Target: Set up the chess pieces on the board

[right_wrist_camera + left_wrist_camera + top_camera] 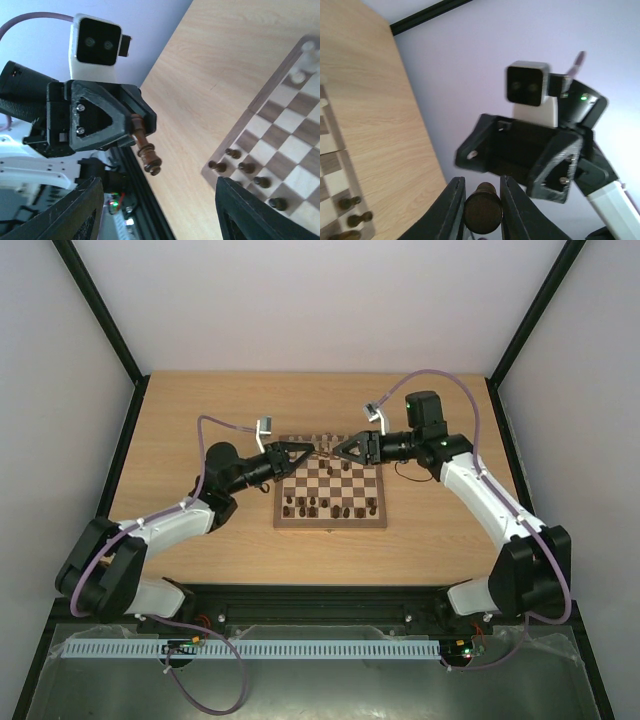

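The left gripper (pixel 482 202) is pinching a dark brown chess piece (pixel 146 150) by one end, holding it sideways in the air over the far edge of the board (pixel 330 526). The right gripper (pixel 343 451) is facing it, jaws spread wide and holding nothing. Pinched so near its end, I reckon the piece could swivel or slip on the way down and topple the standing dark pieces (pixel 330 507).

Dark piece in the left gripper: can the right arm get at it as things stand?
Probably yes. The right gripper is open and faces the left gripper head-on. The dark piece it holds sticks out toward the right one, with nothing between.
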Tool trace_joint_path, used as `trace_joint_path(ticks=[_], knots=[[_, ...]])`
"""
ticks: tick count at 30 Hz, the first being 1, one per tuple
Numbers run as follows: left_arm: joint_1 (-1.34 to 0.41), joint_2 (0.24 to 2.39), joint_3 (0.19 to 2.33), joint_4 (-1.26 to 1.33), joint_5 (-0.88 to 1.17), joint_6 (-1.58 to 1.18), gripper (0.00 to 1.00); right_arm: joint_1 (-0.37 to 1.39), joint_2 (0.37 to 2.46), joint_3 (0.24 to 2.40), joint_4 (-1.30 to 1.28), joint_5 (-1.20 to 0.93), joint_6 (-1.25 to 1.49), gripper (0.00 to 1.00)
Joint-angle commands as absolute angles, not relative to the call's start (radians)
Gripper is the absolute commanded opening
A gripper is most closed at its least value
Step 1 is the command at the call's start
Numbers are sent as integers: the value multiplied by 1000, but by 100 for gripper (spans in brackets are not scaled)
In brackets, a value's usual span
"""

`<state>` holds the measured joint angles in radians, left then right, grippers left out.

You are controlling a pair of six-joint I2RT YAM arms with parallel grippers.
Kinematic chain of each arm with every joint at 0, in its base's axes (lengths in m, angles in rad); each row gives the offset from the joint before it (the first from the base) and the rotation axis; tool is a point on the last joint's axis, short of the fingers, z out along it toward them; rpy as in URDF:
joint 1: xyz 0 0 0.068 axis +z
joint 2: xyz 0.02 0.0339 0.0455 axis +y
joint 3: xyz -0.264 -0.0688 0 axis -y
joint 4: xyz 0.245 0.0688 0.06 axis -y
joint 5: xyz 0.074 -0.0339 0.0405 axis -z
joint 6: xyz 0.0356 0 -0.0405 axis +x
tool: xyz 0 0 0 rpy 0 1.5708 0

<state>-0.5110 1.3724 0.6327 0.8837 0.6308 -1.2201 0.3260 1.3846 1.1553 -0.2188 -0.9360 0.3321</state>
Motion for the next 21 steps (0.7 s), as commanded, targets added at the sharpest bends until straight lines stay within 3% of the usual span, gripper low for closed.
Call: trace_joint_path(ticks=[1, 6, 10, 21], knots=[[-549, 1366, 641, 1064, 549, -1271, 15, 327, 1413, 1124, -94, -1072, 489, 64], [-582, 1410, 662, 1095, 540, -1283, 15, 327, 1420, 1066, 53, -1146, 614, 57], [-595, 1445, 670, 1137, 535, -1304, 15, 327, 1412, 1028, 158, -1193, 716, 46], [-605, 1493, 690, 1154, 528, -1311, 15, 327, 1395, 994, 199, -1195, 743, 20]])
